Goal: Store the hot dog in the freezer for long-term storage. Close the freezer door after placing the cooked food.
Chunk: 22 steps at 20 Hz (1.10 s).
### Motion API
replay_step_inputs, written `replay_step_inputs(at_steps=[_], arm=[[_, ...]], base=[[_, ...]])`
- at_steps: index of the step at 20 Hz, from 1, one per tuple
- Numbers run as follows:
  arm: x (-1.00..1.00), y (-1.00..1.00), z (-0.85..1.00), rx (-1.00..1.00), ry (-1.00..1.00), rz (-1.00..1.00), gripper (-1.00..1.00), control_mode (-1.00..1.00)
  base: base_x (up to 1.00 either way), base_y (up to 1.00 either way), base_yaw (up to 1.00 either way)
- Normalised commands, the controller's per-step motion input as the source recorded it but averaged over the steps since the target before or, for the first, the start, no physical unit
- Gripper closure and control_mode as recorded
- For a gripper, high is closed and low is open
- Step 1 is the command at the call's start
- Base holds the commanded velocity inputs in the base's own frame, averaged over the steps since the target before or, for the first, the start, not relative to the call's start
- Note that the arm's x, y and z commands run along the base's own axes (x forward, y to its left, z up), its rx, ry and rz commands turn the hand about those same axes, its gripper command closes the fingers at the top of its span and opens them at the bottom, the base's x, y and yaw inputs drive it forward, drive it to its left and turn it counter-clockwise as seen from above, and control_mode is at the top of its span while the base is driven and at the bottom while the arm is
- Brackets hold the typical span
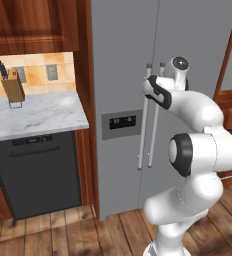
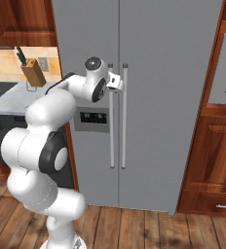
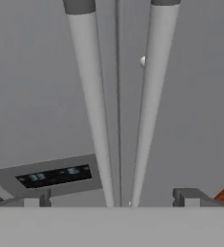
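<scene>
Pincer [image 3: 113, 195] spread wide, grasping nothing, close before freezer door [image 3: 41, 87]; its long bar handle [image 3: 92, 106] straight ahead between the fingertips [image 3: 39, 198], untouched.

A white stone counter [image 1: 38, 116] sits left of the big grey fridge [image 1: 128, 60]. A wooden knife block [image 1: 13, 87] stands on it, by the wall.

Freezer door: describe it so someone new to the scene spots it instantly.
Find the big matte grey two-door fridge between the wood cabinets. The freezer door is its narrower leaf, on the side nearest the marble counter. Both doors have a vertical bar handle at the centre seam, but this one alone carries a dark dispenser panel.
</scene>
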Motion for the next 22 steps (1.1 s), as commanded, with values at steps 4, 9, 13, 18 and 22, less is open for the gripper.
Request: replay_step_inputs(at_steps=[4,9,13,18,22], arm=[[-0.05,-0.03,0.03,0.2,0.06,0.15,-1.0,-1.0],[-0.04,0.11,-0.04,0.06,0.04,0.05,-1.0,-1.0],[0.02,0.09,-0.01,0.0,0.02,0.0,-1.0,-1.0],[0.26,0.13,-0.14,-0.05,0.01,-0.01,-1.0,-1.0],[0.6,0.04,-0.18,-0.07,-0.05,0.0,-1.0,-1.0]], base=[[0.0,0.0,0.0],[0.0,0.0,0.0],[0.0,0.0,0.0],[0.0,0.0,0.0],[0.0,0.0,0.0]])
